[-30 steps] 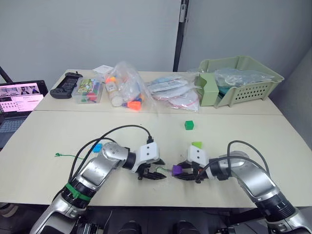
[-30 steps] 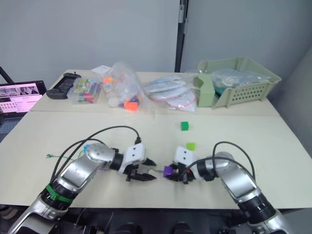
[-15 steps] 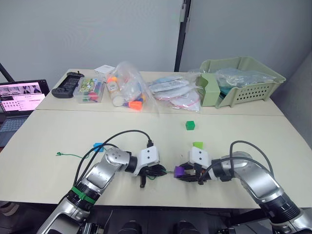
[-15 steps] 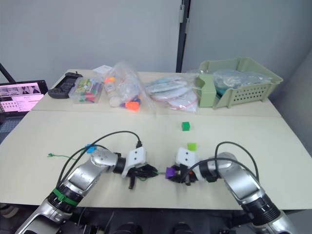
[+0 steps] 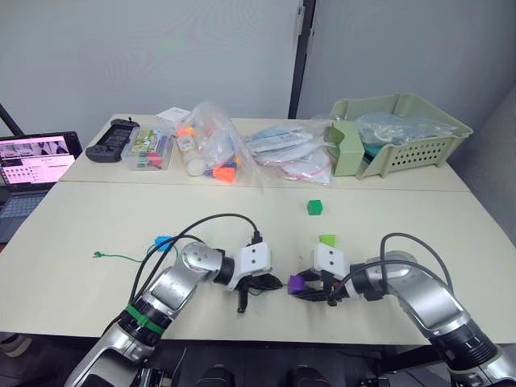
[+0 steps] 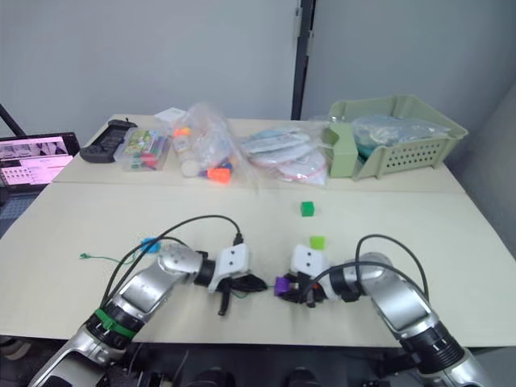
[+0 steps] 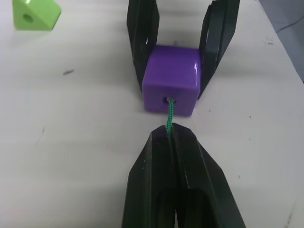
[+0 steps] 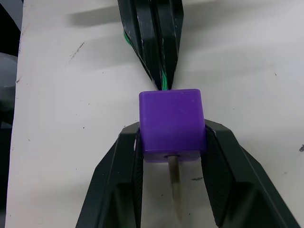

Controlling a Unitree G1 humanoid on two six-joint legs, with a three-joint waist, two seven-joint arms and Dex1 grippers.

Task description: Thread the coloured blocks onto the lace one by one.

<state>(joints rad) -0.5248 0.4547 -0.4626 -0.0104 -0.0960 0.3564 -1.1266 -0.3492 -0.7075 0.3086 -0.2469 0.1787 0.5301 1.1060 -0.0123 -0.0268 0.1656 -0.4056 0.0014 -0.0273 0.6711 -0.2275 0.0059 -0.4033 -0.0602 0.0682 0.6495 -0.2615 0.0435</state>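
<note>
The room was evenly and fairly brightly lit from above, with soft, faint shadows under the arms on the pale table (image 5: 97, 226) and no hard glare. In the wrist views the purple block (image 8: 172, 124) showed small bright highlights on its glossy face, and a soft shadow lay on the table behind the left gripper (image 8: 153, 45). The laptop screen (image 5: 32, 161) glowed at the edge; the near fingers (image 7: 183, 190) looked slightly soft.

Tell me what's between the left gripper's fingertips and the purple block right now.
In the left wrist view, only a short stretch of green lace spans from the left gripper into the hole of the purple block; bare tabletop lies beneath it.
</note>
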